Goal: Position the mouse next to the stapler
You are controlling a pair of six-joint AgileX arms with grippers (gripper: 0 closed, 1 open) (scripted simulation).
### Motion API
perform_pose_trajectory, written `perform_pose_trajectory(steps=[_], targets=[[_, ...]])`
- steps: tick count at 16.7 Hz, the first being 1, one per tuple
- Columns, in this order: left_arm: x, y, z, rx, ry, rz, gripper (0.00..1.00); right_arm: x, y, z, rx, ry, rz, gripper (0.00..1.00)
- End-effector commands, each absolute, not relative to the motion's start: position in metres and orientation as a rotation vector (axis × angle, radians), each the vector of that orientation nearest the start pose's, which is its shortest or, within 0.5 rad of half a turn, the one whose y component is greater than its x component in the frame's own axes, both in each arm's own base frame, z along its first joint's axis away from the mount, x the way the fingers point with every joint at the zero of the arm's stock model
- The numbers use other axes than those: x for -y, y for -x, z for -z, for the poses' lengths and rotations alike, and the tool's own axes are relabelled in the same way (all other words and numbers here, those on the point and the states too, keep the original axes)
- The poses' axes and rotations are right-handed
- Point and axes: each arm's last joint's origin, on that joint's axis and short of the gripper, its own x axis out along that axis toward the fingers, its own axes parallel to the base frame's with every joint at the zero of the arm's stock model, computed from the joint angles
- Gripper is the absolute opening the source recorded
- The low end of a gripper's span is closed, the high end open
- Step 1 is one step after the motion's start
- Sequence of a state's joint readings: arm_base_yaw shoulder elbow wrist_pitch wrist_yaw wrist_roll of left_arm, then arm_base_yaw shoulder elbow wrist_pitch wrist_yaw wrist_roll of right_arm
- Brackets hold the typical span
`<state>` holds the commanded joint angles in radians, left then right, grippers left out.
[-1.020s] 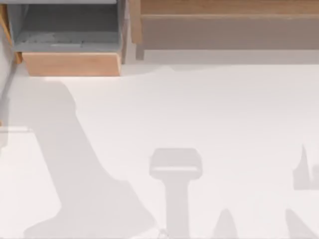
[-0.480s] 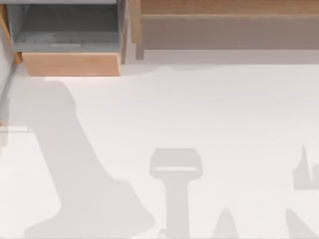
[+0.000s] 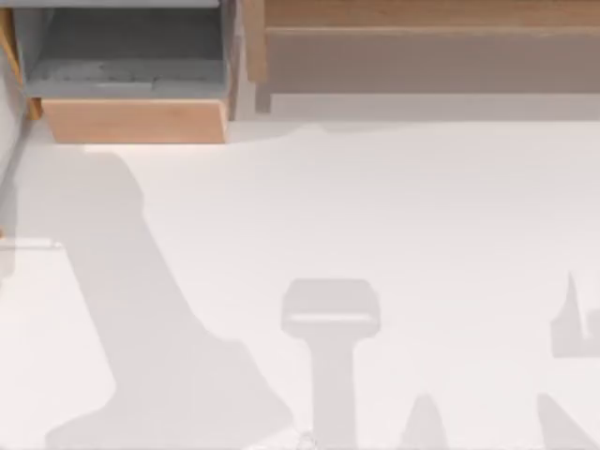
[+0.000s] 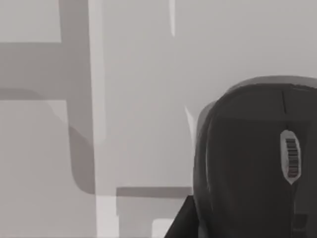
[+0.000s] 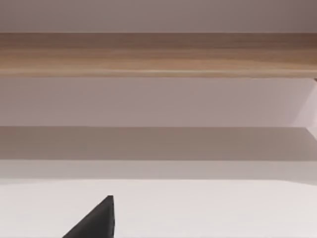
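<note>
Here, line by line:

Mouse: dark grey, with a ribbed scroll wheel along its middle; in the left wrist view it lies close under the camera on the white table; which part of the table this is cannot be told.

Left gripper: a dark wedge pokes in just beside the mouse's edge, probably one finger; whether the fingers are spread or closed cannot be told, nor whether they touch the mouse.

Right gripper: in the right wrist view one black fingertip rises from the near edge over the white surface; its opening cannot be told.

Table: white, crossed by soft grey shadows, the largest running from the left side toward the near edge.

Drawer: far left, grey inside with a wooden front; it stands open.

Shelf: far right, a long wooden board along the far edge; the right wrist view faces its wooden edge.
</note>
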<state>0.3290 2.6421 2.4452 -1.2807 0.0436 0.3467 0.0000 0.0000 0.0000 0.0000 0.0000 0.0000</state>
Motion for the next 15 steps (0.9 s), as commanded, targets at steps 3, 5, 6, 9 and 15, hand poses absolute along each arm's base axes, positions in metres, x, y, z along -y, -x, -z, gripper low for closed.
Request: perform_pose_trajectory(steps=[3, 5, 6, 9, 15], targets=[[-0.173, -0.489, -0.139, -1.471, -0.002, 0.005, 0.0, 0.001, -0.106, -0.16, 0.0, 0.0, 0.0, 1.0], [-0.175, -0.489, -0.139, -1.471, -0.001, 0.003, 0.0, 0.001, -0.106, -0.16, 0.0, 0.0, 0.0, 1.0], [-0.175, -0.489, -0.139, -1.471, -0.001, 0.003, 0.0, 0.001, -0.106, -0.16, 0.0, 0.0, 0.0, 1.0], [-0.174, -0.484, -0.161, -1.457, -0.008, -0.028, 0.0, 0.001, -0.106, -0.16, 0.0, 0.0, 0.0, 1.0], [-0.138, -0.464, -0.239, -1.393, -0.078, -0.166, 0.0, 0.001, -0.106, -0.16, 0.0, 0.0, 0.0, 1.0]])
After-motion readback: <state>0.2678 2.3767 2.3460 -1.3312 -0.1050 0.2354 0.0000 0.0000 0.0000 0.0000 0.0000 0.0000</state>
